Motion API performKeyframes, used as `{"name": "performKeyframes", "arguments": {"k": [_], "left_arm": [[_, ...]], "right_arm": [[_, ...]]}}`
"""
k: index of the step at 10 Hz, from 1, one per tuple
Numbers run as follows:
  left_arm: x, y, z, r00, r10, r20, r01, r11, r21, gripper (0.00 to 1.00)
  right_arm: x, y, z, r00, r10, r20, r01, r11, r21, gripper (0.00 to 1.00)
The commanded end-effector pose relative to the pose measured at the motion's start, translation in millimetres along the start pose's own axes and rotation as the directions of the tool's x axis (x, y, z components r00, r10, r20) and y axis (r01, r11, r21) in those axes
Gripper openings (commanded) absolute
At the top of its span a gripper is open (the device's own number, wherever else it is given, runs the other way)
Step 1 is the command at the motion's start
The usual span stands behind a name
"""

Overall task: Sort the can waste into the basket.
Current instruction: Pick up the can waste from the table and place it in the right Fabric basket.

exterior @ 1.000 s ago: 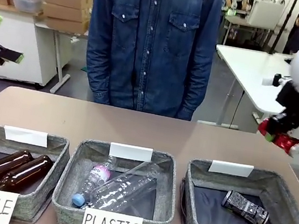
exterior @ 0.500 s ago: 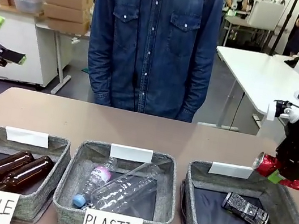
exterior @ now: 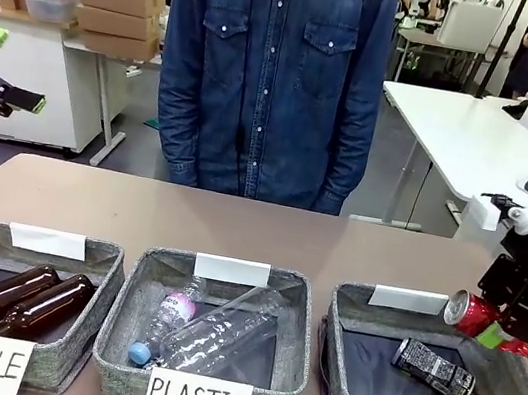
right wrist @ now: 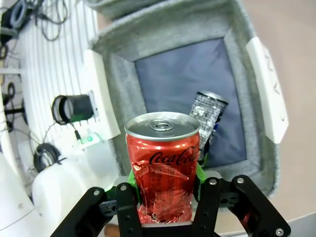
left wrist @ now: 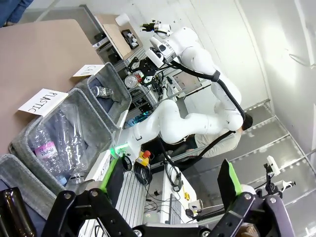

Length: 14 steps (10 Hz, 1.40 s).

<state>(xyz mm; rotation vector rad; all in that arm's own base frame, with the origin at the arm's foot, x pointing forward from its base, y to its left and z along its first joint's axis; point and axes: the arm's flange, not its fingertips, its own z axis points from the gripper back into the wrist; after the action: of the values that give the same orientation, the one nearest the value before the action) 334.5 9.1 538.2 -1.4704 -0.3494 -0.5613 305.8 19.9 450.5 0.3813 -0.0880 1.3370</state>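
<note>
I have the right gripper (exterior: 512, 322) hanging over the right rim of the CAN basket (exterior: 358, 304), with the red Coca-Cola can (exterior: 501, 328) lying sideways between its fingers. In the right wrist view the can (right wrist: 163, 165) sits between the green pads with the basket's dark lining directly beyond it. That placement makes sense: let go here and the can falls inside the walls instead of onto the bench (exterior: 239, 224). Whether the fingers are clamping or have just begun to part, I cannot tell; the can looks seated between them, pads close against its dented sides.

Beyond the can, deeper in the basket, the dark patterned can (exterior: 433, 370) lies on its side on the lining, already sorted. So I judge this the last piece of can waste.

My left gripper (left wrist: 163, 207) is parked well away from the baskets, fingers spread wide, holding nothing.

The person (exterior: 269, 77) stands at the far side of the bench, hands out of the work area.

Risk as I see it: the red can hangs near the basket's right wall and might clip the rim.
</note>
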Motion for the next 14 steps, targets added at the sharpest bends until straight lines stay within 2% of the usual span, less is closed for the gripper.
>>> {"name": "performKeyframes", "arguments": {"k": [1,2,8,9,10,11,12,13,14], "left_arm": [[0,-3,0,1.0,-0.007,0.007,0.007,1.0,-0.003,1.0],[0,-3,0,1.0,-0.007,0.007,0.007,1.0,-0.003,1.0],[0,-3,0,1.0,-0.007,0.007,0.007,1.0,-0.003,1.0],[0,-3,0,1.0,-0.007,0.007,0.007,1.0,-0.003,1.0],[0,-3,0,1.0,-0.007,0.007,0.007,1.0,-0.003,1.0],[0,-3,0,1.0,-0.007,0.007,0.007,1.0,-0.003,1.0],[0,-3,0,1.0,-0.007,0.007,0.007,1.0,-0.003,1.0],[0,-3,0,1.0,-0.007,0.007,0.007,1.0,-0.003,1.0],[0,-3,0,1.0,-0.007,0.007,0.007,1.0,-0.003,1.0]], "right_arm": [[-16,18,-24,0.999,0.047,0.027,-0.047,0.999,-0.006,0.91],[-17,17,-24,0.998,0.047,0.035,-0.047,0.999,-0.001,0.99],[-18,5,-15,0.996,0.024,0.083,-0.025,1.0,0.007,1.0],[-17,2,-13,0.994,0.013,0.113,-0.016,1.0,0.02,1.0],[-14,-2,-8,0.981,-0.055,0.189,0.045,0.997,0.058,1.0],[3,-7,6,0.855,-0.343,0.39,0.286,0.938,0.197,1.0],[25,-11,21,0.68,-0.581,0.447,0.405,0.806,0.431,1.0],[40,-18,36,0.534,-0.723,0.438,0.413,0.675,0.611,1.0],[46,-21,52,0.397,-0.791,0.466,0.289,0.589,0.755,1.0]]}}
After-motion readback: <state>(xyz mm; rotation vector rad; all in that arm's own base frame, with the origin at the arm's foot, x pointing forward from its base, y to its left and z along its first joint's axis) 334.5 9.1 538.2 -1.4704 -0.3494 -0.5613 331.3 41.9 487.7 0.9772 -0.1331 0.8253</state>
